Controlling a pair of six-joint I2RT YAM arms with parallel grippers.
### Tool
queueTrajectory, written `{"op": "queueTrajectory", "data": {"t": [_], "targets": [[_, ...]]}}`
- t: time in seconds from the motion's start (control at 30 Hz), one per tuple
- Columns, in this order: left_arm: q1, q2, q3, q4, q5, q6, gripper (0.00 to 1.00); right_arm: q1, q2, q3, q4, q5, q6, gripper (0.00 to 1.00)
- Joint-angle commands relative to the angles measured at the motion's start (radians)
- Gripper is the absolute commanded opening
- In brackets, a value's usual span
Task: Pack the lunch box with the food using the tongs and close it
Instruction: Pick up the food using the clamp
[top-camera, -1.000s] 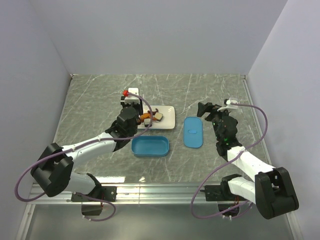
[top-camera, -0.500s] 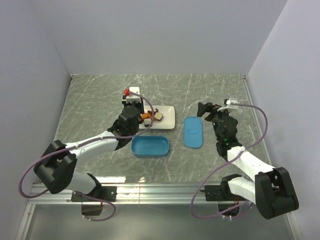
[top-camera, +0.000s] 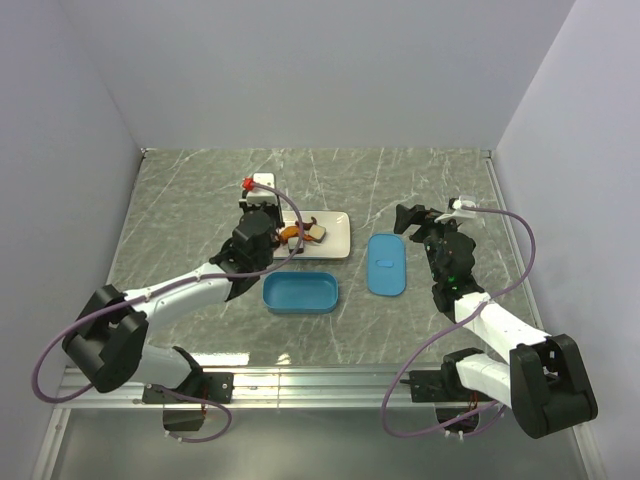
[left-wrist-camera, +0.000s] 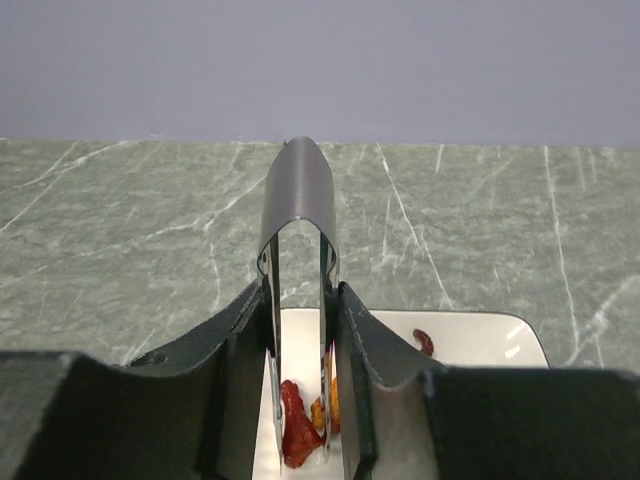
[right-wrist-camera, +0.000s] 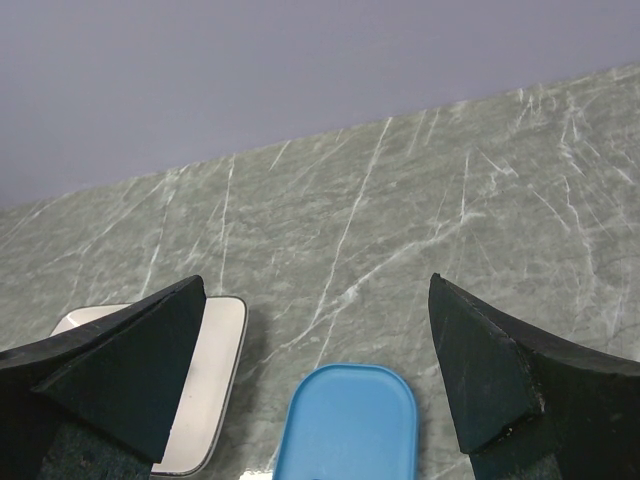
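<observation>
My left gripper (left-wrist-camera: 300, 335) is shut on the grey metal tongs (left-wrist-camera: 300, 210), whose bend sticks up ahead of the fingers. The tongs' two legs reach down over the white plate (left-wrist-camera: 480, 340), and a red piece of food (left-wrist-camera: 293, 425) lies between their tips. An orange piece (left-wrist-camera: 330, 405) lies just right of it and a dark red curl (left-wrist-camera: 425, 342) further right. From above, the left gripper (top-camera: 262, 218) hovers at the plate's left end beside a whitish cube (top-camera: 316, 232). The blue lunch box (top-camera: 300, 293) stands open in front of the plate. My right gripper (right-wrist-camera: 318, 330) is open above the blue lid (right-wrist-camera: 350, 425).
The lid (top-camera: 386, 263) lies flat right of the lunch box, with the right gripper (top-camera: 415, 225) just beyond it. The plate (top-camera: 338, 240) sits mid-table. Grey walls close the table at the back and both sides.
My left gripper has squeezed the tongs' legs closer together over the food at the plate's left end. The right arm has not moved.
</observation>
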Motion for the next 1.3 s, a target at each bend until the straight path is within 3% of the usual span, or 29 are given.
{"op": "queueTrajectory", "data": {"t": [0.0,0.23,0.6,0.8,0.97,1.27], "targets": [[0.000,-0.074,-0.022,-0.031,0.051,-0.017,0.11,0.002,-0.001,0.000,0.040,0.014,0.003,0.99],[0.000,-0.118,-0.022,-0.081,0.075,-0.032,0.04,0.003,0.003,0.002,0.039,0.015,0.004,0.99],[0.000,-0.155,-0.033,-0.100,0.072,-0.048,0.03,0.005,0.005,0.003,0.037,0.014,0.006,0.99],[0.000,-0.114,-0.019,-0.080,0.026,-0.051,0.17,0.002,0.006,0.005,0.034,0.009,0.004,0.99],[0.000,-0.086,-0.017,-0.057,-0.006,-0.054,0.22,0.003,0.005,0.003,0.036,0.009,0.004,0.99],[0.000,-0.118,-0.036,-0.017,0.000,-0.077,0.41,0.002,0.011,0.008,0.034,0.003,0.004,0.99]]}}
